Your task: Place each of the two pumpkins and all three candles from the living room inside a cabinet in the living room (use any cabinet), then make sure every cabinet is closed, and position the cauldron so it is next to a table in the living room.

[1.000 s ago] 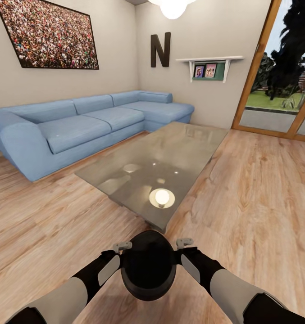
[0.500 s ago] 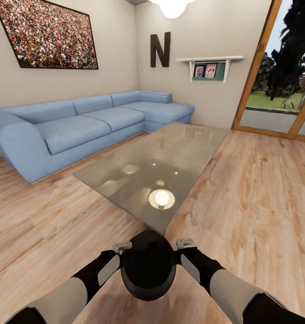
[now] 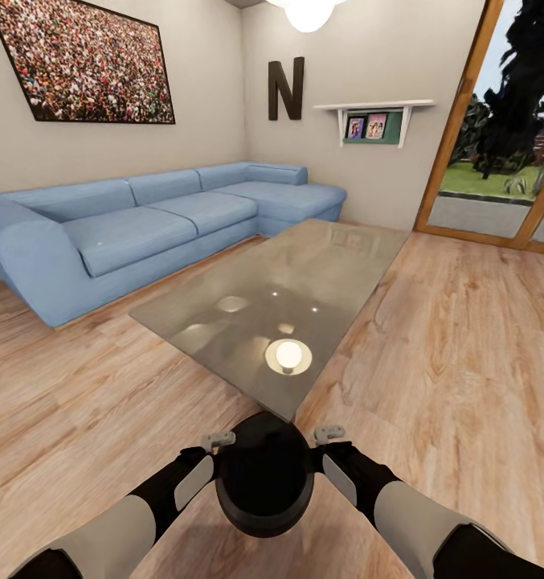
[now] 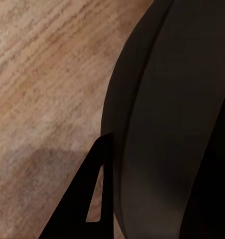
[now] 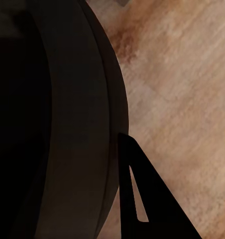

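Observation:
The black cauldron (image 3: 263, 476) hangs just above the wood floor between my two arms, close in front of me. My left gripper (image 3: 218, 447) grips its left rim and my right gripper (image 3: 326, 442) grips its right rim, both shut on it. The left wrist view shows the cauldron's dark wall (image 4: 167, 124) with one finger (image 4: 90, 199) against its outside. The right wrist view shows the cauldron wall (image 5: 57, 124) and one finger (image 5: 142, 199) the same way. The glass-topped table (image 3: 304, 265) stands straight ahead, its near corner just beyond the cauldron. Pumpkins, candles and cabinet are out of view.
A blue corner sofa (image 3: 143, 225) runs along the left wall behind the table. Wood-framed glass doors (image 3: 496, 161) are at the right. A wall shelf (image 3: 374, 117) and a letter N (image 3: 286, 88) hang on the far wall. Open plank floor (image 3: 464, 362) lies right of the table.
The whole view has crept slightly toward the table, so the camera has moved. Both grippers and the cauldron keep the same place in the picture.

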Robot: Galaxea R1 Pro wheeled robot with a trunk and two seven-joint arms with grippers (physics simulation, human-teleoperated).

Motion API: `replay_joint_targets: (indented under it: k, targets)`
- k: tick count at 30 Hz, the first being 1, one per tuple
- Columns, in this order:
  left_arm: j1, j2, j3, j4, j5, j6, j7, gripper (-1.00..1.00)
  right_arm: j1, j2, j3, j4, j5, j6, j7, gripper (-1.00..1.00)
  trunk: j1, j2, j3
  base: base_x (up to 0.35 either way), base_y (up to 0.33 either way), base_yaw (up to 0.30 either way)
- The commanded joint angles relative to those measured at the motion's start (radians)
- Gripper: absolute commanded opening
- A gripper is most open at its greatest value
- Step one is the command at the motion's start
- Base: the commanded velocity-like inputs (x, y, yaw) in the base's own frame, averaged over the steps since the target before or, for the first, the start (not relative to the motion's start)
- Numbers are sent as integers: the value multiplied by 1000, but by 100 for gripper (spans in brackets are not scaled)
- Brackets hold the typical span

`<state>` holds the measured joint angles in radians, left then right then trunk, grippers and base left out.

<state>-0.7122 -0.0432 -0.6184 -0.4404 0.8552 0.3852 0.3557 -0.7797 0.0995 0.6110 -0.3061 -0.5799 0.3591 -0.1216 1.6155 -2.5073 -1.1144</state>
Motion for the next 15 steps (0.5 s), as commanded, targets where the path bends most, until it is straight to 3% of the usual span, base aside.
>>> replay_joint_targets:
  k: [1,11,12,13,15]
  targets:
    - [-1,2,-4,-4,31,-5,4,-100,-1,-26,-14,-3,-1,3,-6,-100,0,-1,-1,0,0,0]
    - [-1,2,-6,-4,31,-5,5,-100,-1,-26,-13,-4,-1,3,-6,-100,0,-1,-1,0,0,0]
    - [-1,2,-6,-4,31,-5,5,100,-1,-26,-13,-4,-1,3,-7,-100,0,-1,-1,0,0,0]
    - [-1,2,-6,-4,31,-5,5,100,-1,-26,-13,-4,-1,3,-7,100,0,-1,-1,0,0,0]
    - [-1,2,-6,-4,31,-6,5,100,-1,-26,-13,-4,-1,3,-7,100,0,-1,-1,0,0,0]
